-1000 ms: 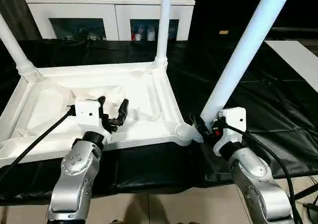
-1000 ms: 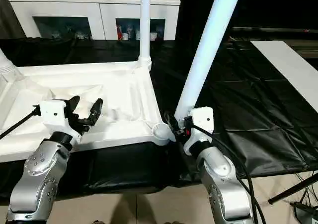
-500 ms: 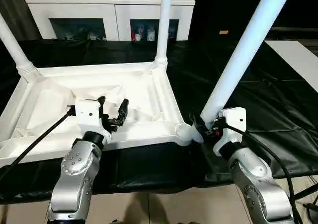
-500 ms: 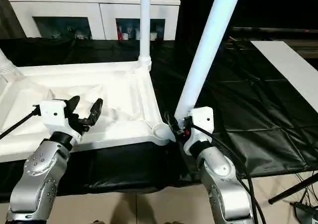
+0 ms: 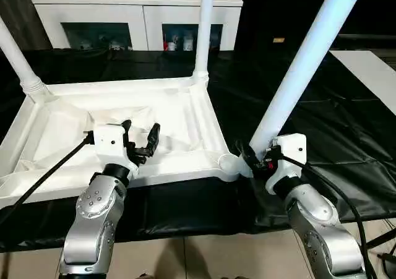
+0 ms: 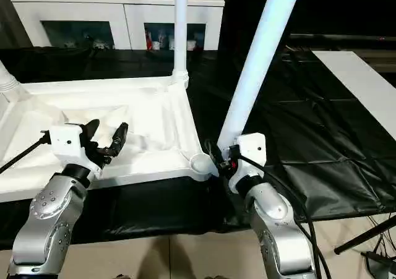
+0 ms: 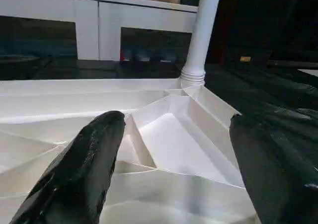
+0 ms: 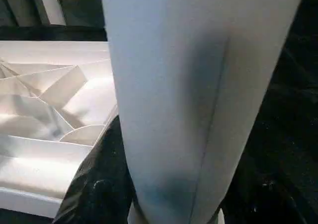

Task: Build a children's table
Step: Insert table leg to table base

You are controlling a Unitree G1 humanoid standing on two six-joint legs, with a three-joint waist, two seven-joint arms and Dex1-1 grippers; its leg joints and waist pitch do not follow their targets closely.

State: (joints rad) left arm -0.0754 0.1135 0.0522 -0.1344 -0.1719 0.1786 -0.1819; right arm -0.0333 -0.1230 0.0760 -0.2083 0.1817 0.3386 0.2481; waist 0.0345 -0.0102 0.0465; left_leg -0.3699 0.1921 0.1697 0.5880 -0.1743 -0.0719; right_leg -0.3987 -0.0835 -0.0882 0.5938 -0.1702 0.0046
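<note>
**Leg gripped beside the near corner socket**

Your right gripper (image 5: 258, 159) pinches a white leg (image 5: 303, 62), tilted, just beside the upturned table top's (image 5: 185, 115) near right socket (image 5: 229, 163). Your left gripper (image 5: 141, 140) hangs spread over the ribbed underside. You have no readable writing

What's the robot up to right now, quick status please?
Left gripper open, empty, over the upturned tabletop. Right gripper shut on third leg, tilted beside the near corner socket, not seated. Two legs standing. Nothing blocking.
</note>
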